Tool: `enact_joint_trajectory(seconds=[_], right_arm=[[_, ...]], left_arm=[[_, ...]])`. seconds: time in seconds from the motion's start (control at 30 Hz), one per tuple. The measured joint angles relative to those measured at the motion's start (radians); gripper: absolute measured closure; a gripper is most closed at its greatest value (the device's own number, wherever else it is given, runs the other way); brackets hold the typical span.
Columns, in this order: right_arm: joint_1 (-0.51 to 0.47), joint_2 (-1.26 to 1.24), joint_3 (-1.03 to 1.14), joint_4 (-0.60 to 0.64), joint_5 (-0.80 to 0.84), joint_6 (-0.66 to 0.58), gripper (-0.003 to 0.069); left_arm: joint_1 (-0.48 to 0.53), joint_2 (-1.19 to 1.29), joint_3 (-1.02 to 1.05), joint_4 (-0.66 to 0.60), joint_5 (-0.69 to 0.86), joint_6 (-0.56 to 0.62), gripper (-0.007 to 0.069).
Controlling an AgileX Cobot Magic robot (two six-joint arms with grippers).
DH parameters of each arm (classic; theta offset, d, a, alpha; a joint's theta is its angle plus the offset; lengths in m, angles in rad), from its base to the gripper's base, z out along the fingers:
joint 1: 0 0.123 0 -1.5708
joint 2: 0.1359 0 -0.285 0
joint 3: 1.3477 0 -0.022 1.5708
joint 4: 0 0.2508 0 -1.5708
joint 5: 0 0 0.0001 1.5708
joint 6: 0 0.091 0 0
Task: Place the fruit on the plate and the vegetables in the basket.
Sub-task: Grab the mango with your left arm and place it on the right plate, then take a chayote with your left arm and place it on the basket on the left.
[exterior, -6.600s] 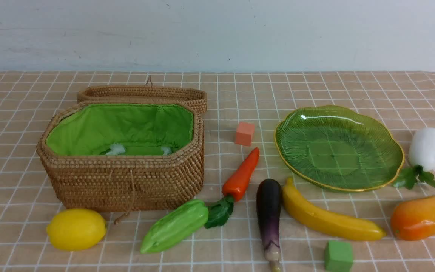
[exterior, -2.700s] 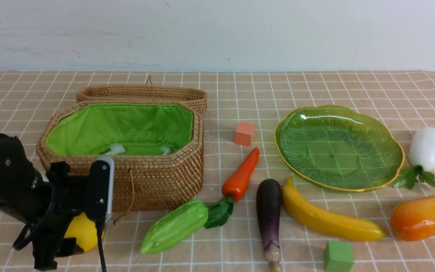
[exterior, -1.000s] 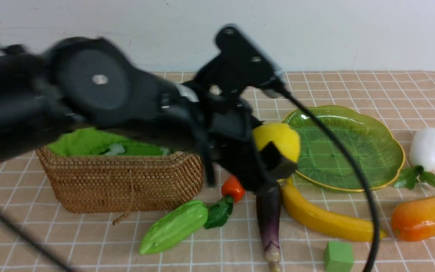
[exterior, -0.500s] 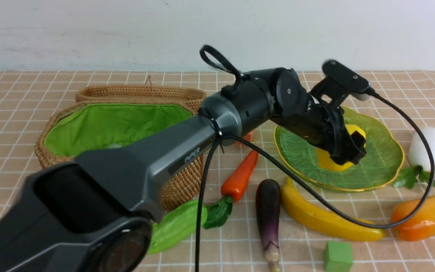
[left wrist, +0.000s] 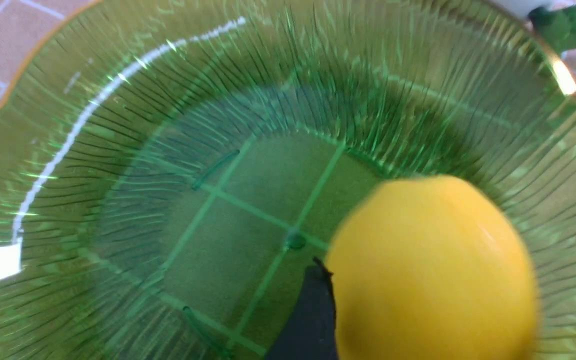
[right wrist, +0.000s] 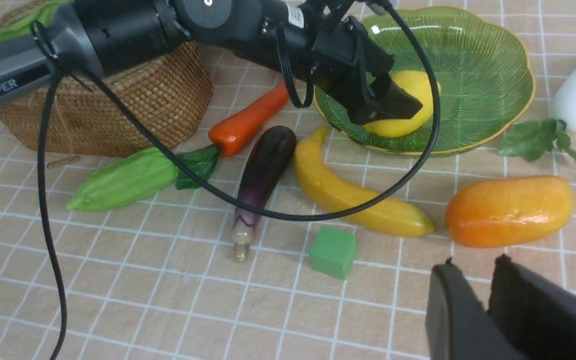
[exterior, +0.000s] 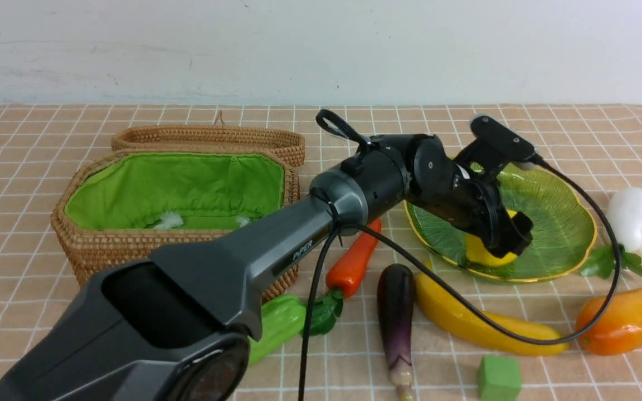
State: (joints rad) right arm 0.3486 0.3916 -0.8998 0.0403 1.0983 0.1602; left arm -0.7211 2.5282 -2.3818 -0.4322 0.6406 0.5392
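Front view: the left arm [exterior: 276, 245] reaches from lower left past the basket [exterior: 109, 250] at centre left to the plate [exterior: 569, 223] at centre right. Banana [exterior: 438, 306], eggplant [exterior: 396, 312] and mango [exterior: 621, 322] lie below the plate. The lemon [exterior: 478, 254] rests on the plate's lower left part, between the left fingers [left wrist: 313, 315], spread apart. Lower right in the right wrist view, the right fingers [right wrist: 455, 310] sit almost together, empty.

Wall [exterior: 321, 50]: plain, pale, faintly scuffed. Worktop [exterior: 20, 139]: tan cloth [exterior: 577, 128] with white grid; even light.
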Motion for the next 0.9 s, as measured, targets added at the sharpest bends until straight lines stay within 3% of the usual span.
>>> enact_joint_trajectory(seconds=[0.13,0.23,0.33,0.47,0.5,0.6,0.73,0.83,0.9], right_arm=[[0.0,0.0,0.0,0.0,0.002,-0.017,0.0529],[0.0,0.0,0.0,0.0,0.002,-0.05,0.0529],[0.0,0.0,0.0,0.0,0.002,-0.073,0.0529],[0.0,0.0,-0.001,0.0,0.002,-0.08,0.0529],[0.0,0.0,-0.001,0.0,0.001,-0.087,0.0529],[0.0,0.0,-0.001,0.0,-0.003,-0.099,0.0529],[0.0,0.0,-0.002,0.0,-0.005,-0.101,0.0526],[0.0,0.0,-0.002,0.0,-0.005,-0.102,0.0524],[0.0,0.0,-0.002,0.0,-0.005,-0.102,0.0522]], left_arm=[[0.003,-0.099,0.0,0.005,0.15,-0.074,-0.0008],[0.003,-0.2,-0.001,0.038,0.354,-0.183,0.006],[-0.006,-0.323,0.013,0.154,0.558,-0.332,0.0204],[-0.022,-0.458,0.102,0.294,0.594,-0.404,0.0378],[-0.029,-0.54,0.17,0.353,0.594,-0.438,0.047],[-0.033,-0.656,0.311,0.392,0.594,-0.499,0.0557],[-0.033,-0.809,0.586,0.41,0.594,-0.55,0.0579],[-0.033,-0.876,0.782,0.411,0.594,-0.555,0.055],[-0.033,-0.912,0.975,0.416,0.57,-0.56,0.0486]])
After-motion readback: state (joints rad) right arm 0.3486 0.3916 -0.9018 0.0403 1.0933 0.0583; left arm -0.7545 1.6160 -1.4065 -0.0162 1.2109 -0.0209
